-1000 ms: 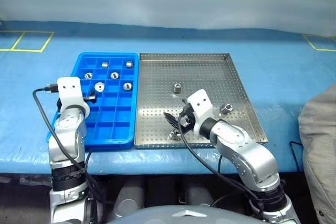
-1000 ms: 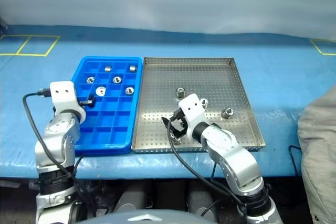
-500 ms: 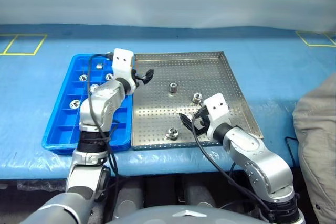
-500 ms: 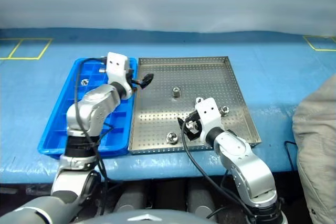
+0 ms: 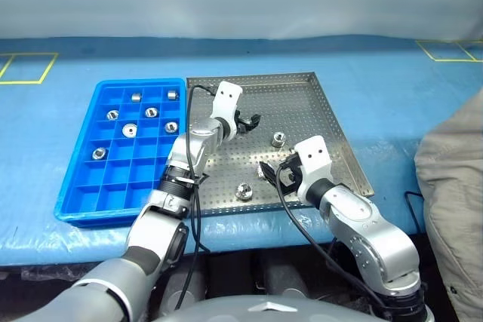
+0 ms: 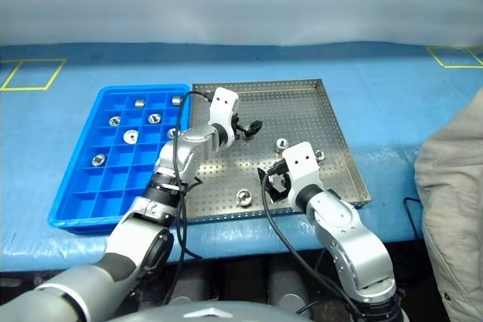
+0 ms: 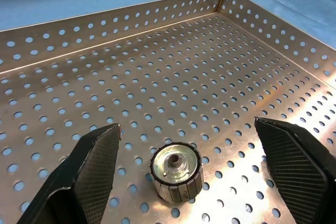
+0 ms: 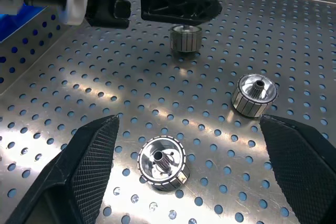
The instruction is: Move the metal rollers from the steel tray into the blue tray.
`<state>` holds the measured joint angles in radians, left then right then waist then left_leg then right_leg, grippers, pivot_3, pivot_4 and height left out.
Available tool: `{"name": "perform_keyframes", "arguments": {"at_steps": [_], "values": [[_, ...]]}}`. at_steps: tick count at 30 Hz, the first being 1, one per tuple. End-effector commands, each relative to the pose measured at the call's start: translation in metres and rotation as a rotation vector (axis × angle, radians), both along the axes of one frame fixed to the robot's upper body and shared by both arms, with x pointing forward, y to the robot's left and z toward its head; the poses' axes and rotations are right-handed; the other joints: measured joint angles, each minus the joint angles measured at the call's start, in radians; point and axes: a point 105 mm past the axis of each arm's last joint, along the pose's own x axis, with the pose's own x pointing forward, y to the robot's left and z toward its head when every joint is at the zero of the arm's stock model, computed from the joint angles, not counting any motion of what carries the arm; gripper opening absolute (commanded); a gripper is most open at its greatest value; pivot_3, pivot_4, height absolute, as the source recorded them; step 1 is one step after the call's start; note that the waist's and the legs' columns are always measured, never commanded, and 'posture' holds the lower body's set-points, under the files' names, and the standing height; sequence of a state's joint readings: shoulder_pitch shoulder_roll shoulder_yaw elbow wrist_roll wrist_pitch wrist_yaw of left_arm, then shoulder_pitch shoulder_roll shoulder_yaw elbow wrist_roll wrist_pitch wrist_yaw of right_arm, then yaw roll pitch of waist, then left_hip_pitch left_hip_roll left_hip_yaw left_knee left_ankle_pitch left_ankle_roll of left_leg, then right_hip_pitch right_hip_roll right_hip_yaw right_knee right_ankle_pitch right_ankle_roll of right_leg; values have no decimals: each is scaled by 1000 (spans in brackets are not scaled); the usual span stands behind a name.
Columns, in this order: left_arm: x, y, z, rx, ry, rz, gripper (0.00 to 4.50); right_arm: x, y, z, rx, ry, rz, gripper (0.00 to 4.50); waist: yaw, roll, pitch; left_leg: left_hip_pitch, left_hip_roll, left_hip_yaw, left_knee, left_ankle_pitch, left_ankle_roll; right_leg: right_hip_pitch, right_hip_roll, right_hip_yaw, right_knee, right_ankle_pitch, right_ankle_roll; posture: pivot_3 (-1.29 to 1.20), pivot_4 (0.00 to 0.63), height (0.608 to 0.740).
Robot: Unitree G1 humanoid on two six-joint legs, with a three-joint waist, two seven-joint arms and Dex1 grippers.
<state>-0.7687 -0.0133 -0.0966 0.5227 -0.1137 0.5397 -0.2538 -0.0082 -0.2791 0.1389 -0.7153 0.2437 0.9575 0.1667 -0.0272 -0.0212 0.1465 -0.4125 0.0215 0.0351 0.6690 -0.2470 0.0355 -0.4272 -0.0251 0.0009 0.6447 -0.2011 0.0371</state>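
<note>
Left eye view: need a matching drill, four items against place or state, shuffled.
1. left claw
2. right claw
3. bright blue plastic compartment tray
4. shiny silver metal roller

A. lies close to the perforated steel tray's near rim
B. open, over the steel tray's middle, the farther one from the robot
C. holds rollers in its far compartments
D. open, over the steel tray's near right part

Pairs: 1-B, 2-D, 3-C, 4-A
</note>
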Motion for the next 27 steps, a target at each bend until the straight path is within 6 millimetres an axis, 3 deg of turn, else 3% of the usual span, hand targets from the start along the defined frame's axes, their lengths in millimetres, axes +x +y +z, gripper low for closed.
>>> {"name": "perform_keyframes", "arguments": {"at_steps": [1, 8, 11, 16, 18, 22, 27], "values": [[6, -7, 3, 35, -52, 18, 4446, -1, -5, 13, 9, -60, -19, 4500, -1, 0, 0, 0, 0, 0, 0, 0, 0, 0, 0, 0, 0, 0, 0, -96, 150, 740], [6, -19, -15, 7, 13, -1, 4446, -1, -5, 13, 8, -64, -21, 4500, -2, 0, 0, -1, 0, 0, 1, -1, 1, 0, -1, 0, -1, 1, 2, -97, 150, 740], [8, -18, -13, -11, 10, 9, 3846, 0, -4, 13, 10, -64, -17, 4500, -3, 0, 0, -1, 0, 0, 1, -1, 1, 0, -1, 1, 0, 1, 2, -96, 150, 740], [9, -8, -5, -32, -12, 26, 2154, 0, -3, 12, 14, -59, -15, 4500, -8, 0, 0, -1, 1, 0, 1, -1, 1, 0, -1, 1, 0, 1, 2, -79, 150, 740], [8, 1, 1, -56, -25, 50, 1672, 1, -1, 11, 15, -55, -7, 4500, -9, 0, 0, -1, 1, 0, 1, -1, 1, 0, -1, 1, 0, 1, 1, -64, 150, 740], [5, 21, 19, -98, -79, 104, 1676, 2, 3, 11, 19, -50, 14, 4500, -7, 0, 0, -1, 2, 1, 0, -1, 1, -1, -1, 2, 0, 4, -2, -35, 150, 740], [-12, 65, 66, -167, -244, 236, 1676, 5, 14, 11, 20, -44, 65, 4500, -4, 0, 0, -1, 2, 1, 1, 0, 1, -1, -1, 2, 0, 4, -2, 0, 150, 740]]}}
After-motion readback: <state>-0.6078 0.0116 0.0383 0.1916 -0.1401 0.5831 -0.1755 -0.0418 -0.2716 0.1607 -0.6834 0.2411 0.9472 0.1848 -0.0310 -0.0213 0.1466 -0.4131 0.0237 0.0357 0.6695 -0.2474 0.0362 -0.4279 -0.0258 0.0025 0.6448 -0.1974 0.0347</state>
